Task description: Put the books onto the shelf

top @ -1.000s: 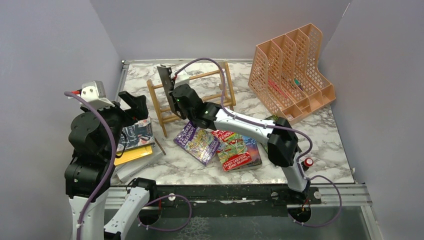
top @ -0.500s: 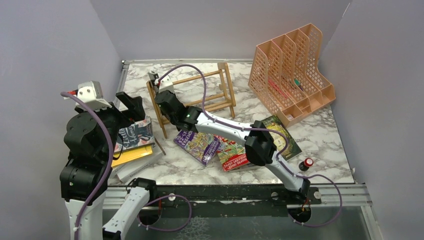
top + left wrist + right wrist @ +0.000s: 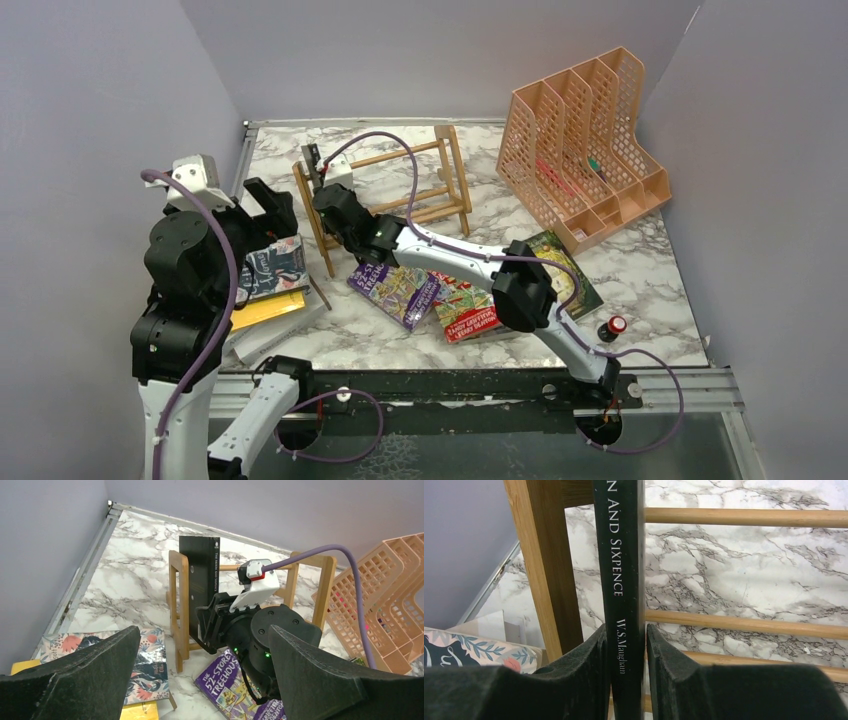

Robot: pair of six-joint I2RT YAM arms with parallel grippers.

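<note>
A dark-spined book [image 3: 316, 165] [image 3: 200, 585] [image 3: 621, 580] stands upright at the left end of the wooden shelf [image 3: 405, 155] [image 3: 176, 605] [image 3: 744, 516], against its end frame. My right gripper [image 3: 322, 190] [image 3: 215, 625] [image 3: 626, 630] straddles its spine, jaws slightly parted, a thin gap beside the right pad. My left gripper [image 3: 265, 200] [image 3: 202, 630] hangs wide open and empty above a floral book [image 3: 270, 268] [image 3: 145, 665] stacked on a yellow one [image 3: 265, 310] [image 3: 135, 711]. Purple [image 3: 395, 285] [image 3: 230, 677], red [image 3: 475, 300] and green [image 3: 575, 280] books lie flat.
A peach mesh organiser [image 3: 585, 145] [image 3: 395, 595] stands at the back right. A small red-capped bottle [image 3: 613, 326] sits near the front right. Grey walls close in the table on the left, back and right.
My right arm swung left and lowered the dark book into the shelf's left end, then its jaws loosened. The left gripper shifted slightly toward the back.
</note>
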